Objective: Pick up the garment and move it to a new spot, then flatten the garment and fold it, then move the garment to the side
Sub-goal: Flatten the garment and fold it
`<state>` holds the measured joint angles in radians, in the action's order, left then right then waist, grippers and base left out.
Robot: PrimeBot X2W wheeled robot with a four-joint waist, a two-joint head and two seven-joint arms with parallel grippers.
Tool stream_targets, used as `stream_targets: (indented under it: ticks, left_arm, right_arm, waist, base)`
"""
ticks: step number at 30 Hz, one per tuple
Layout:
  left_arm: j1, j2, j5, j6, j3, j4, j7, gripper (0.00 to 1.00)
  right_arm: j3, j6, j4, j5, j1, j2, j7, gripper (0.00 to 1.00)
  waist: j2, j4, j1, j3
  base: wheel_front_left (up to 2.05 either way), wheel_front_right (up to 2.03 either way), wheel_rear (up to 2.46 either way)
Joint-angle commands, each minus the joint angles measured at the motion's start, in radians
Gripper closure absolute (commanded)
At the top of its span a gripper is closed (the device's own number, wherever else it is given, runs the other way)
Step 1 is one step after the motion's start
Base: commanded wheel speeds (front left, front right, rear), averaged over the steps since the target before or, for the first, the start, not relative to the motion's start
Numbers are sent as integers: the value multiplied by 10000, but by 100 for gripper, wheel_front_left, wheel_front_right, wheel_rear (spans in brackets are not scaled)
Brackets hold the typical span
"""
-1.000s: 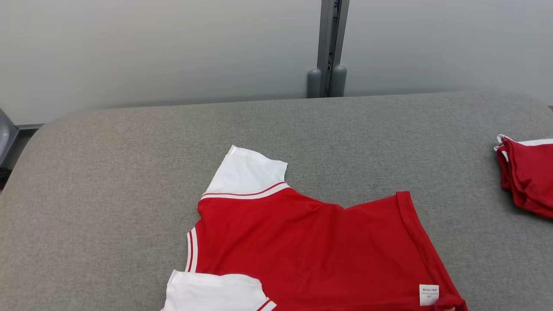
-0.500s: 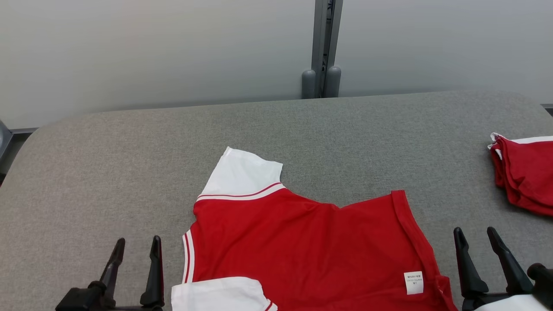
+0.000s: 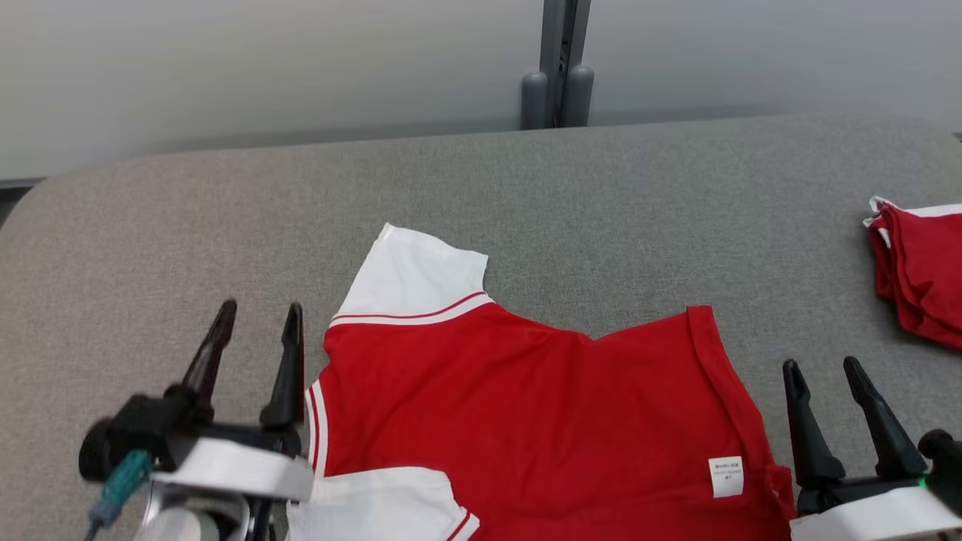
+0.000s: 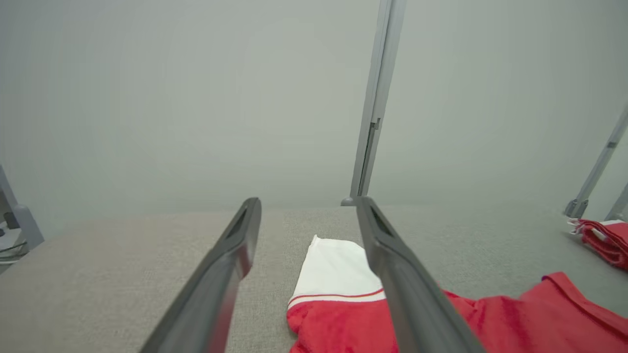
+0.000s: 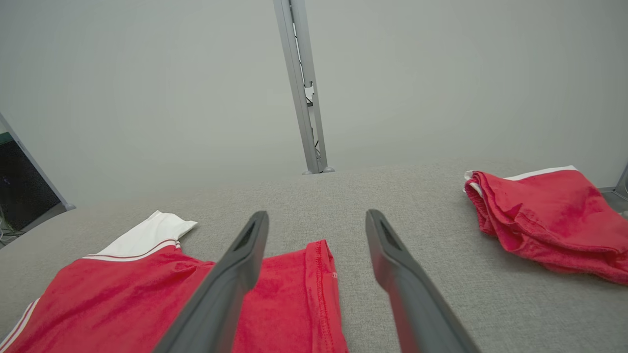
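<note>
A red garment point(image 3: 526, 421) with white sleeves lies spread on the grey padded table point(image 3: 526, 188), near its front edge, a white label by its right hem. It also shows as the garment point(image 4: 343, 314) in the left wrist view and the garment point(image 5: 122, 294) in the right wrist view. My left gripper point(image 3: 259, 312) hovers open just left of the garment's collar side, holding nothing; its fingers point(image 4: 230, 264) stand apart. My right gripper point(image 3: 823, 368) stands open right of the hem, empty, its fingers point(image 5: 245, 255) wide.
A pile of folded red clothes point(image 3: 921, 278) sits at the table's right edge, the same pile point(image 5: 544, 215) being right of my right gripper. A grey post point(image 3: 560, 68) rises behind the table against a pale wall.
Both grippers have come up into the head view and opened wide. The camera has tilted down a little. The garment lies as before.
</note>
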<state>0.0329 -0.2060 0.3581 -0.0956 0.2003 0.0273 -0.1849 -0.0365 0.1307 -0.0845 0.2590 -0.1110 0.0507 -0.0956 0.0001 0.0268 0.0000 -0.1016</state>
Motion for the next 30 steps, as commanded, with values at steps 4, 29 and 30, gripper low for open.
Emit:
stream_targets:
  ticks: [4,29,30]
  left_arm:
    - [2130,-191,42,605,193,-603,452,0]
    - [8775,17,1473,2276,1794,-9745,2972,100]
    - [8798,71,1514,2279,1922,-9901,2998,100]
  right_arm:
    - [51,0,-151,115,619,19,-120,0]
    - [738,0,475,286,2454,20,-437,0]
    - [703,0,491,311,2492,18,-395,0]
  waist:
    - [-1,181,0,-1118]
    - [-1,1230,0,-3350]
    - [-1,1228,0,-3355]
  base:
    - [0,0,0]
    - [0,0,0]
    - [0,0,0]
